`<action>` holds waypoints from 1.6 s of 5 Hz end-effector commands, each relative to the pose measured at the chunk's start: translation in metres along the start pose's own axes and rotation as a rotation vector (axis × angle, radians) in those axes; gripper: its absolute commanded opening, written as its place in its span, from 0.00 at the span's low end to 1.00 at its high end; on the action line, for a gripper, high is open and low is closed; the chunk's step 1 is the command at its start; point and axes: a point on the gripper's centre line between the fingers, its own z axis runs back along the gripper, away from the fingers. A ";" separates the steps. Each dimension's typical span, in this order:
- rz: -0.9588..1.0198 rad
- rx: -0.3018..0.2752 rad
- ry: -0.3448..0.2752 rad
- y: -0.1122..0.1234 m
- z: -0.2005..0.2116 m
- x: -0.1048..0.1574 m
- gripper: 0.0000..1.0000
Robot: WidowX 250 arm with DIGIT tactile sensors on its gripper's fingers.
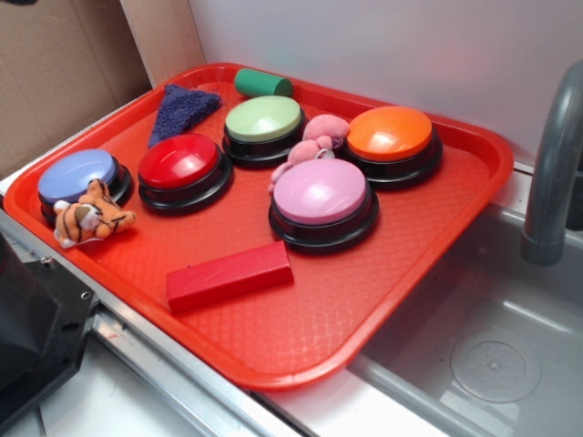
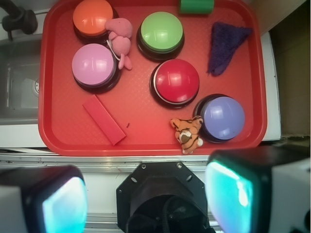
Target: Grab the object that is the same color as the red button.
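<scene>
Five dome buttons on red tray (image 1: 474, 173), grey sink (image 1: 492, 319) beside it, red block (image 1: 229, 275) untouched, jaws apart

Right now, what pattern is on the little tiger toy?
Orange with dark stripes on the tiger toy; exterior view.

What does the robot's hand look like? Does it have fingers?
In the wrist view, the gripper has two chunky fingers at the bottom corners, each with a glowing turquoise pad framed in black and pale grey. Between them sits a black angular mount with small screws, and a dark cable runs down its middle. In the exterior view its fingers don't show.
</scene>
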 end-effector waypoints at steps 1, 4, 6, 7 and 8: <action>0.000 0.000 0.000 0.000 0.000 0.000 1.00; -0.453 -0.057 -0.056 -0.050 -0.082 0.032 1.00; -0.574 -0.055 -0.116 -0.077 -0.149 0.033 1.00; -0.583 -0.001 -0.088 -0.081 -0.169 0.032 1.00; -0.534 -0.001 -0.079 -0.080 -0.188 0.029 1.00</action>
